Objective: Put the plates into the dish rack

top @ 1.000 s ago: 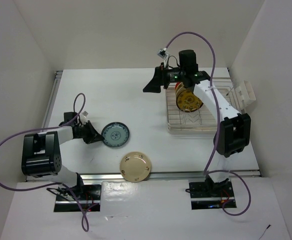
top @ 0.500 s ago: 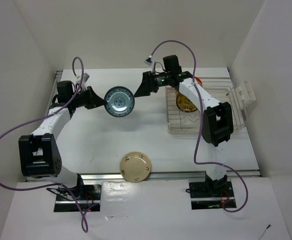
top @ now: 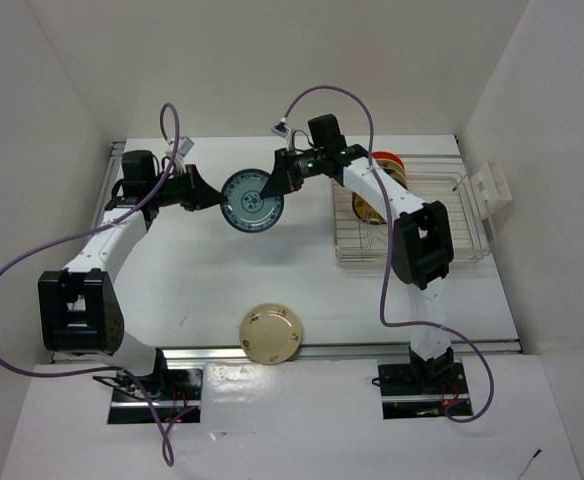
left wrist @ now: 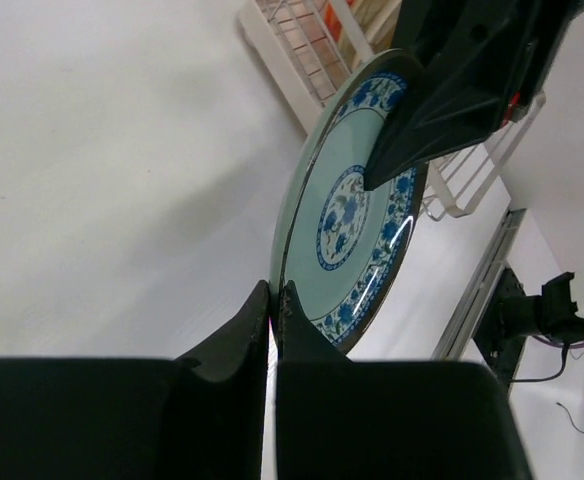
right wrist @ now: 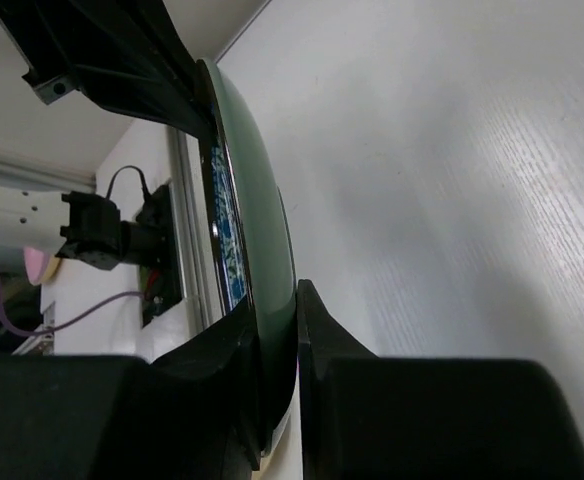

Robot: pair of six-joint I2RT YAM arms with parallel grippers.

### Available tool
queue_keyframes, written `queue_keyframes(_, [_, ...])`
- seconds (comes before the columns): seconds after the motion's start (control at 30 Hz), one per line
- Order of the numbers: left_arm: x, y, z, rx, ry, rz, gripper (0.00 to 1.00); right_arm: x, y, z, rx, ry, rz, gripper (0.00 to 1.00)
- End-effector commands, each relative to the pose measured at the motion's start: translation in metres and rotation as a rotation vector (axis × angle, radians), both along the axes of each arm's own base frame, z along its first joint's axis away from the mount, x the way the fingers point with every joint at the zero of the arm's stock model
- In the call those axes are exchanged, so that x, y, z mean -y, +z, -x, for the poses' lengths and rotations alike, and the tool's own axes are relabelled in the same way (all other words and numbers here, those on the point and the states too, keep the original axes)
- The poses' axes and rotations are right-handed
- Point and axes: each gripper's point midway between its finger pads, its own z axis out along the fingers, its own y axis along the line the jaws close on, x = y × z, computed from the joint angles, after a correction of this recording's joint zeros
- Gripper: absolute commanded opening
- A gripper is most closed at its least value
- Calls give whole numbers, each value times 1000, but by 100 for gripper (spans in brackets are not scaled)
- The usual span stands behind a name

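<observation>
Between left gripper [left wrist: 275, 295] and right gripper [right wrist: 297, 290], blue plate [top: 251, 200] hangs roughly flat, each clamped on an opposite rim

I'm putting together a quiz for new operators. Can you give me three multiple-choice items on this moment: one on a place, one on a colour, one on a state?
1. The dish rack stands on the table's right side. Where is the cream plate?
A) inside the rack
B) flat on the table at its near edge
C) at the far wall

2. What colour is the pattern on the raised plate?
A) orange
B) gold
C) blue

3. How is the raised plate held?
A) flat on the table
B) pinched at opposite rims by the left gripper and the right gripper
C) upright between the rack's dividers

Answers:
1 B, because it lies alone by the front rail, well clear of the rack.
2 C, because the left wrist view shows blue flowers on a pale face.
3 B, because each wrist view shows its own fingers closed on the rim.
</observation>
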Motion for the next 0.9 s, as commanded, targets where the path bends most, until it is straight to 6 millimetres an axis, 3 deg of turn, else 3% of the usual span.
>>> queue_keyframes(0.0, [5,7,9,55,-48,-21,0,-3,22,-4,99,20,-9,0])
queue_keyframes(0.03, [5,6,10,45,-48,-21,7,1,24,-3,110,7,18,0])
queue_keyframes(0.07, [5,7,11,42,-52,-27,20,4,28,-5,177,19,32,0])
queue_keyframes(0.1, [5,9,11,39,-52,-26,37,8,46,-6,248,14,38,0])
queue_keyframes(0.13, [4,11,11,48,-56,-34,73,14,48,-2,264,15,74,0])
queue_keyframes(0.17, [4,13,10,56,-60,-41,86,23,51,-13,376,-11,138,0])
queue_keyframes(0.2, [5,21,11,67,-70,-42,95,33,72,-14,450,-54,169,0])
queue_keyframes(0.23, [4,24,10,77,-74,-48,100,46,78,-22,496,-108,209,0])
queue_keyframes(0.27, [3,30,9,105,-67,-65,100,72,84,-39,565,-176,270,0])
queue_keyframes(0.37, [-2,40,2,143,-45,-108,100,132,126,-40,744,-210,275,0])
queue_keyframes(0.43, [-7,44,-3,154,-17,-133,100,162,150,-24,895,-194,262,0])
queue_keyframes(0.47, [-9,31,-7,124,-12,-147,100,182,157,-22,1044,-151,295,0])
queue_keyframes(0.5, [-10,29,-10,112,-1,-155,100,195,150,-2,1104,-135,328,0])
queue_keyframes(0.57, [-14,17,-15,85,14,-174,100,220,150,-5,1259,-188,438,0])
queue_keyframes(0.6, [-14,9,-18,63,13,-174,100,243,153,-5,1304,-270,561,0])
queue_keyframes(0.67, [-14,3,-17,43,11,-174,100,279,115,-7,1245,-258,743,0])
queue_keyframes(0.7, [-14,-5,-17,15,12,-168,100,285,116,-8,1228,-243,766,0])
queue_keyframes(0.73, [-15,-8,-18,14,21,-175,100,295,100,-1,1150,-212,800,0])
queue_keyframes(0.87, [-17,-16,-21,2,34,-186,100,318,75,-5,1134,-170,922,0])
